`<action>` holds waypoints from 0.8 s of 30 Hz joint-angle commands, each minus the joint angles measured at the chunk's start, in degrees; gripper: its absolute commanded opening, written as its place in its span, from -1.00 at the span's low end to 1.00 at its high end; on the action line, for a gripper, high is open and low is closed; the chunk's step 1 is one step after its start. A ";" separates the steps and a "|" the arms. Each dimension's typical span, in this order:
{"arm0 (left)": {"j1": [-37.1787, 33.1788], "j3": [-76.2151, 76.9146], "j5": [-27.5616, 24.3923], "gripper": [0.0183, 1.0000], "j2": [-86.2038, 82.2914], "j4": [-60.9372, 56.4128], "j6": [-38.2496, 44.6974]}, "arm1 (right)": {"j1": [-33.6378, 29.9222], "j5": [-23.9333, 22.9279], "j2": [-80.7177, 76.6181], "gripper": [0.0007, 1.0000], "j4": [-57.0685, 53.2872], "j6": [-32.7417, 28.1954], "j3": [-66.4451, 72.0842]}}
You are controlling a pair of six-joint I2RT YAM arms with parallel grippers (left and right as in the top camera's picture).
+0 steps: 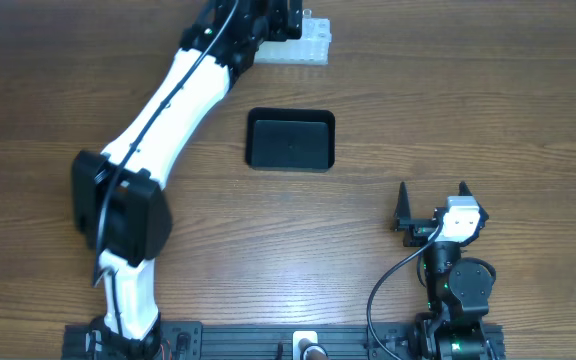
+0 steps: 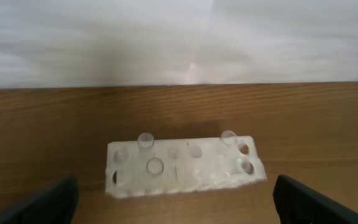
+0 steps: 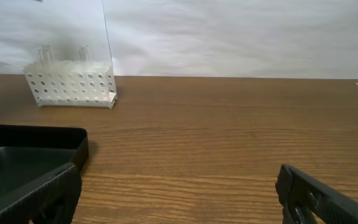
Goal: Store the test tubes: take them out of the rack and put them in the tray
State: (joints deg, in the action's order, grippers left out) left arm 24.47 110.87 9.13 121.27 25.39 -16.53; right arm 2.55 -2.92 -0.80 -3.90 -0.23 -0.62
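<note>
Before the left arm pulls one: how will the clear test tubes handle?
The clear round test tubes look smooth, so probably slippery and breakable. Cylindrical, they'd likely roll once laid down. The white perforated rack seems light and may lift with them.

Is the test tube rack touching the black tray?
Apart. The top view shows bare table between the rack and the tray.

Tubes [image 2: 146,140] upright in rack [image 2: 185,167], tray [image 1: 290,140] near
</note>
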 commanded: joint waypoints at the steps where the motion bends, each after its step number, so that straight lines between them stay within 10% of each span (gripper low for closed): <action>1: -0.26 8.20 2.51 0.99 7.17 1.81 -0.66 | -0.44 0.31 0.52 0.99 -0.20 0.20 0.31; 24: -1.49 14.08 3.98 0.99 16.37 4.28 -0.68 | -0.44 0.33 0.52 0.99 -0.20 0.20 0.31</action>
State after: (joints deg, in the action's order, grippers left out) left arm 23.33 123.44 12.49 135.48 29.71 -16.56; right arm 2.55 -2.92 -0.80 -3.90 -0.21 -0.62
